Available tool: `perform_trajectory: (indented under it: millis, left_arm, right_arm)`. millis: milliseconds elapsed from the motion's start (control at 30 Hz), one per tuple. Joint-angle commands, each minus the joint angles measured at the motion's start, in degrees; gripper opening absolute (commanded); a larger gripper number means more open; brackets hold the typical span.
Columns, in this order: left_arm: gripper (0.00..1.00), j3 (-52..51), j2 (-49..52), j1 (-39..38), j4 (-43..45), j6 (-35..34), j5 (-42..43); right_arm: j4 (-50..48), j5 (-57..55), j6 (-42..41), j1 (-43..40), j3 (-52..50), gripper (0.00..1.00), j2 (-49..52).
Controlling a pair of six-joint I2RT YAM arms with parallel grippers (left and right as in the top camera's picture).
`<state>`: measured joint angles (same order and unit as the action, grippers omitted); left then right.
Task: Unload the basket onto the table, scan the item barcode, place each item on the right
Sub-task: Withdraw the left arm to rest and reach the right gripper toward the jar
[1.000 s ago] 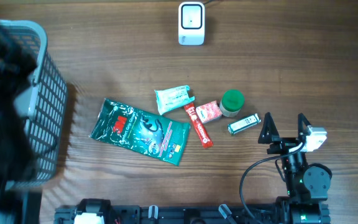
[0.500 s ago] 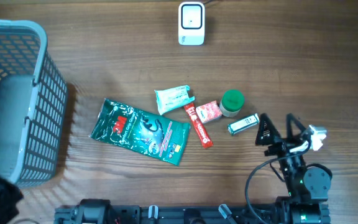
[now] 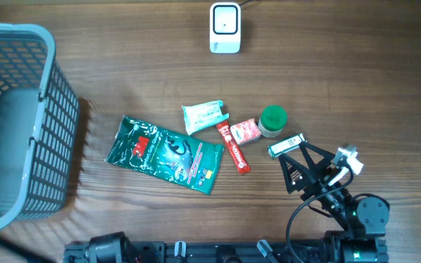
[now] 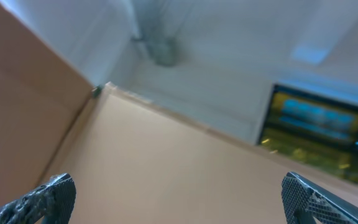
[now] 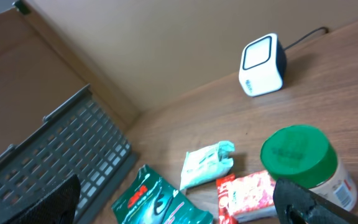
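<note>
One gripper lies outside the overhead view
The left gripper (image 4: 174, 185) gapes at a blurred wall (image 4: 185, 155); the small packet (image 3: 286, 145) lies right of the worktop's (image 3: 386, 88) middle, just beside the parted right gripper (image 3: 303, 166), scanner (image 3: 224, 28) at the far edge

The left gripper (image 4: 179, 202) stands wide apart, fingertips (image 4: 45, 198) at 8 and 4 o'clock, nothing between them; tan panel (image 4: 166, 162) centre, blurred lit screen (image 4: 319, 134) at 3 o'clock
</note>
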<state>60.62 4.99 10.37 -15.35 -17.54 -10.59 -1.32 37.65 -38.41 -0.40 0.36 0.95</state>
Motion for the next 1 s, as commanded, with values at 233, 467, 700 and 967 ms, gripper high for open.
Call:
perform_trajectory:
  millis: [233, 467, 700, 967]
  left_arm:
    - [1.0, 0.3, -4.4, -2.2, -0.3, -13.9, -5.6]
    - [1.0, -3.0, -4.1, -2.4, -9.7, -7.2, 1.0]
    - [1.0, -27.8, -4.1, -2.4, 3.9, -8.8, 4.9]
    - [1.0, -49.1, -4.1, -2.4, 13.6, -15.5, 9.2]
  right_arm:
    - [0.9, 8.2, 6.9, 0.2, 0.4, 1.0, 0.1]
    - [4.0, 3.2, 16.1, 0.2, 5.8, 1.0, 7.0]
    - [22.2, -2.6, 33.7, 0.2, 33.5, 1.0, 33.7]
    - [51.6, -6.5, 44.4, 0.2, 68.2, 1.0, 64.9]
